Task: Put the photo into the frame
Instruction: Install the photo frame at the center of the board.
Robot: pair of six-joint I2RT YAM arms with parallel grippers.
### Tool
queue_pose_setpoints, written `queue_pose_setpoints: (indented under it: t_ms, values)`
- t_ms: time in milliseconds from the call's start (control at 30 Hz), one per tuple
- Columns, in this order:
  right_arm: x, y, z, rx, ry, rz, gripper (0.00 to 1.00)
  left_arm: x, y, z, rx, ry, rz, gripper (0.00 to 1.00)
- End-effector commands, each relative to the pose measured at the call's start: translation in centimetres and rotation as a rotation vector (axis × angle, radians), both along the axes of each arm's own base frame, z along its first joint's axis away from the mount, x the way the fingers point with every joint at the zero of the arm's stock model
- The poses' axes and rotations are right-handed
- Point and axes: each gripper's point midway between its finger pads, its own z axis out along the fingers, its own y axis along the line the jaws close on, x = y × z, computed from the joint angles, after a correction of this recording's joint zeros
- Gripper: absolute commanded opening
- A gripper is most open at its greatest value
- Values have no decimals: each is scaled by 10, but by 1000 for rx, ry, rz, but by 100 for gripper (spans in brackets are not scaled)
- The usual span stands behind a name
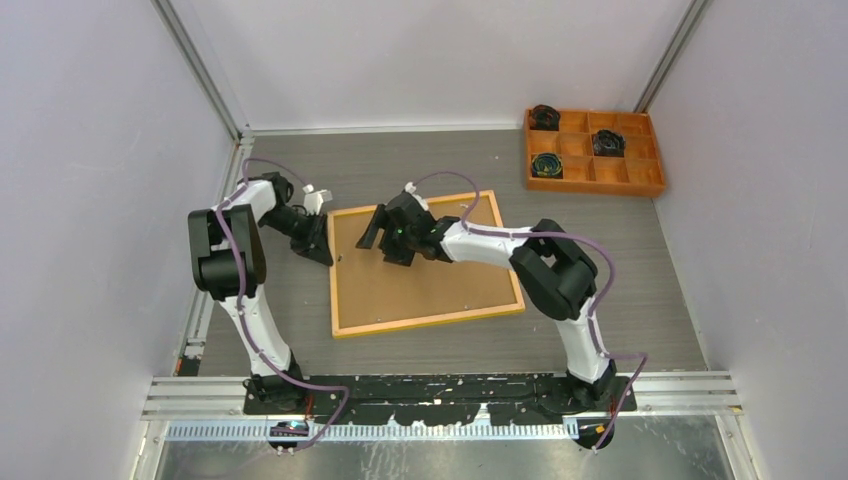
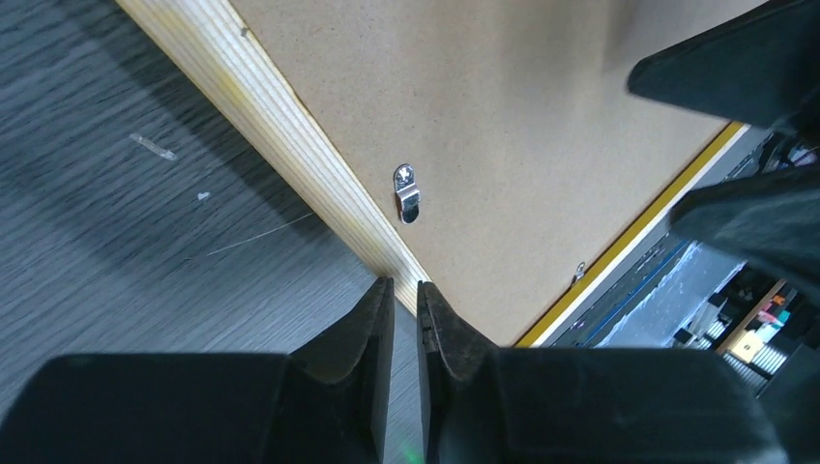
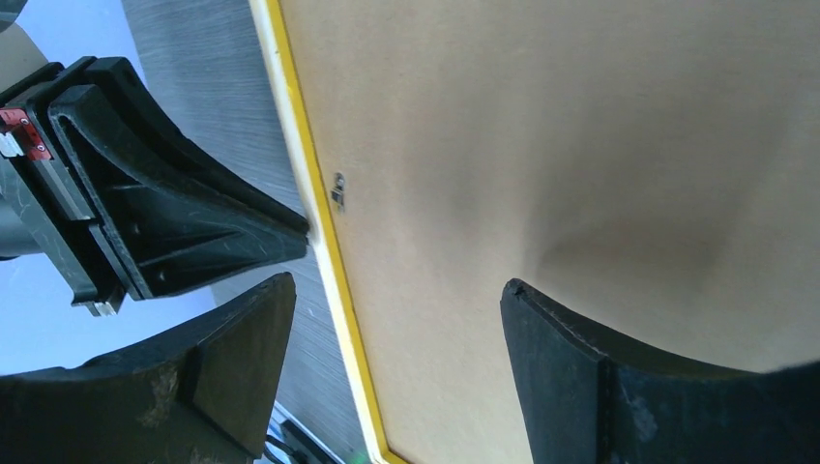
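Bright even light, soft shadow by right pincer (image 3: 396,290), wrist pics bit blurry.

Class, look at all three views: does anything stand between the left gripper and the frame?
Nothing visible does. The left gripper has its tips right against the frame, at its light wooden side rail.

The frame (image 1: 430,321) lies on the table (image 1: 620,280), the tray (image 1: 600,187) behind to its right
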Motion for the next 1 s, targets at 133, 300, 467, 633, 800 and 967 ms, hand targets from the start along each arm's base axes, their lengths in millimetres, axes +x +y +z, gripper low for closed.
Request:
queue_pose_setpoints:
  t_ms: [133,300,467,633,800,967]
  values:
    - [7,62,23,165,-24,32,79,12,13,-11,17,3,67,18]
    - [8,74,18,175,-16,46,78,12,12,-11,-2,2,66,21]
    - [7,84,11,177,-8,58,76,10,9,-18,-18,24,68,26]
    - [7,90,2,171,-4,70,75,7,8,-25,-25,50,74,26]
    - [7,95,-6,166,3,76,72,6,8,-25,-27,54,76,17]
    - [6,101,-7,173,10,87,72,5,7,-26,-29,61,73,11]
